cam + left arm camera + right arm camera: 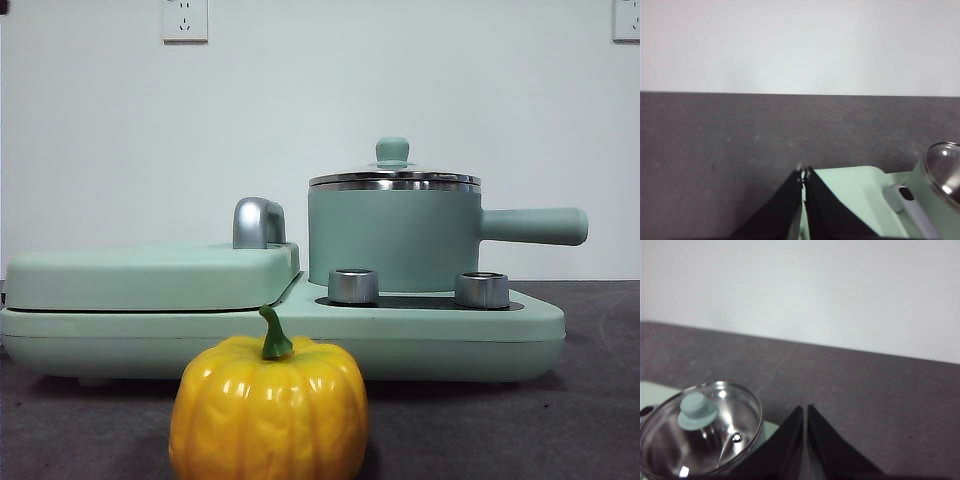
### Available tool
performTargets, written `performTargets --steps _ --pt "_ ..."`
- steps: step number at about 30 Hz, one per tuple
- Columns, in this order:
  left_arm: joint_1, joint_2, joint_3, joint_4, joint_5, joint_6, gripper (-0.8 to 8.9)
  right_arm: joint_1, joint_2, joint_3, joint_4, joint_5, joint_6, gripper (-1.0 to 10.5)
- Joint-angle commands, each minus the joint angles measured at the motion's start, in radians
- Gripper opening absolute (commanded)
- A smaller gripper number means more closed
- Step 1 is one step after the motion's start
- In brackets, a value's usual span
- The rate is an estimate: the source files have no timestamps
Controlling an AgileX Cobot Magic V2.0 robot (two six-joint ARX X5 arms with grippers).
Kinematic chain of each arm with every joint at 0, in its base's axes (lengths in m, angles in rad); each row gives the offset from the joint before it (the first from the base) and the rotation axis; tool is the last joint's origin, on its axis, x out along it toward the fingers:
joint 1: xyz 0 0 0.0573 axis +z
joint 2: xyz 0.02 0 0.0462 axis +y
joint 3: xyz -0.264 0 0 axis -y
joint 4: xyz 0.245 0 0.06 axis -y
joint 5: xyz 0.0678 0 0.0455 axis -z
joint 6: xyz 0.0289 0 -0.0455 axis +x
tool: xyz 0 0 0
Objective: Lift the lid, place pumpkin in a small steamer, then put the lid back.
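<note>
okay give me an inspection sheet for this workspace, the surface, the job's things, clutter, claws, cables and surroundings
Surface: dark grey table, matte.
Job's things: lid seated on the small steamer, which stands on the mint-green cooker base; pumpkin upright on the table in front of the base.
Clutter: flat mint-green cover with chrome handle; two steel knobs.
Claws: left claw shut, empty, above the cooker's edge; right claw shut, empty, near the lid.
Cables: nothing seen.
Surroundings: white wall, two sockets.

right claw (805, 409): jaws together, empty | lid (700, 435): beside claw, on steamer
</note>
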State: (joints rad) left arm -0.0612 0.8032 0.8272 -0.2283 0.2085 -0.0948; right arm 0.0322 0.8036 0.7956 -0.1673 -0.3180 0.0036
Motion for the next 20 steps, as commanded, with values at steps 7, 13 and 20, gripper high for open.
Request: performTargets --steps 7,13,20 --pt "-0.095 0.152 0.137 -0.011 0.003 0.148 0.09 0.038 0.126 0.064 0.006 -0.053 -0.080 0.1" --pt "-0.162 0.237 0.206 -0.068 0.040 0.229 0.08 0.087 0.153 0.073 -0.020 -0.053 -0.170 0.1" --pt "-0.214 0.277 0.229 -0.102 0.063 0.296 0.07 0.156 0.154 0.075 -0.121 -0.051 -0.328 0.1"
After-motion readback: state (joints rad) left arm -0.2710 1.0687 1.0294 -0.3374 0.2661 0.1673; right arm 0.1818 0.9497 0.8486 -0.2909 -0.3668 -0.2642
